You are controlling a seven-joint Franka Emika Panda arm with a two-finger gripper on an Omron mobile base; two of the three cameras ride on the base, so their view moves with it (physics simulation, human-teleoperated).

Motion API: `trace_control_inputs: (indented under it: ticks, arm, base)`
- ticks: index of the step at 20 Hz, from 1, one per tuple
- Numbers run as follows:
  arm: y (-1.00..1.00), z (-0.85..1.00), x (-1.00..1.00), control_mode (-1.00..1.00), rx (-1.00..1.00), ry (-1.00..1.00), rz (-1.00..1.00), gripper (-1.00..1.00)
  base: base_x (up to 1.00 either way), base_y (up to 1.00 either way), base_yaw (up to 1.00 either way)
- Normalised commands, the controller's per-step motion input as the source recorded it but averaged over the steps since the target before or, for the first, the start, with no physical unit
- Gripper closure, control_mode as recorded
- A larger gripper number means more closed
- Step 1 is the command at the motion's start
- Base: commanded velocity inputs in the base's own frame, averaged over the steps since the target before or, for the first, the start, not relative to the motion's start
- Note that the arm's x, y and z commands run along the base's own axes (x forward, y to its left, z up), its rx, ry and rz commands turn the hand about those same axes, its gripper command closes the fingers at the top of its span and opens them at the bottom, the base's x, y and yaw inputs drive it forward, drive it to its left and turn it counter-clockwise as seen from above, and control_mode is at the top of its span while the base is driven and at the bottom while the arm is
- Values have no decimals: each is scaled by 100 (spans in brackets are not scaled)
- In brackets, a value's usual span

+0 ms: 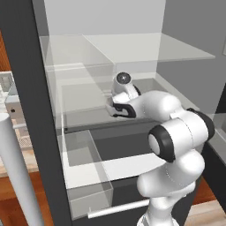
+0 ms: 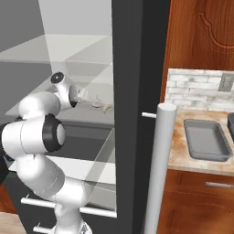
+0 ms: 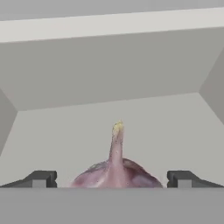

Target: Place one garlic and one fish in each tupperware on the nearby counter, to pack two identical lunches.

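Observation:
A pinkish-white garlic [image 3: 114,171] with a pointed stem tip sits on the fridge shelf, right between my open fingertips [image 3: 41,178]. My gripper [image 3: 112,179] is open around it, and its jaws do not touch the bulb. From the right base view, the gripper [image 2: 85,98] reaches along the shelf toward small pale garlic [image 2: 97,102]; a second pale thing [image 2: 108,108] next to it is too small to name. A grey tupperware [image 2: 208,139] lies empty on the beige counter [image 2: 179,160], with a darker one [image 2: 231,121] at the frame's edge. The fish is out of view.
My arm is inside an open fridge, under a glass shelf [image 1: 132,48]. A clear bin [image 1: 84,176] sits below the shelf I work on. The dark door edge [image 2: 132,114] and a white handle bar [image 2: 160,169] stand between the fridge and the counter.

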Motion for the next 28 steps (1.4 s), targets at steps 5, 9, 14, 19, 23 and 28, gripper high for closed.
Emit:
trace_control_inputs:
  ticks: [5, 9, 14, 19, 23, 28]
  arm:
    - [7, -87, -3, -100, -3, 25, -10, 100]
    - [6, -60, -8, -100, -2, 5, -7, 100]
    - [-2, -62, -92, -100, -2, -31, -4, 100]
    - [-7, -5, -100, -100, 0, -18, -4, 100]
    - [-35, 69, -100, -100, 2, 0, 0, 100]
    - [-43, 69, -98, -100, 0, 3, 0, 100]
  base:
    - [0, 0, 0]
    - [0, 0, 0]
    - [0, 0, 0]
    - [0, 0, 0]
    - [0, 0, 0]
    - [0, 0, 0]
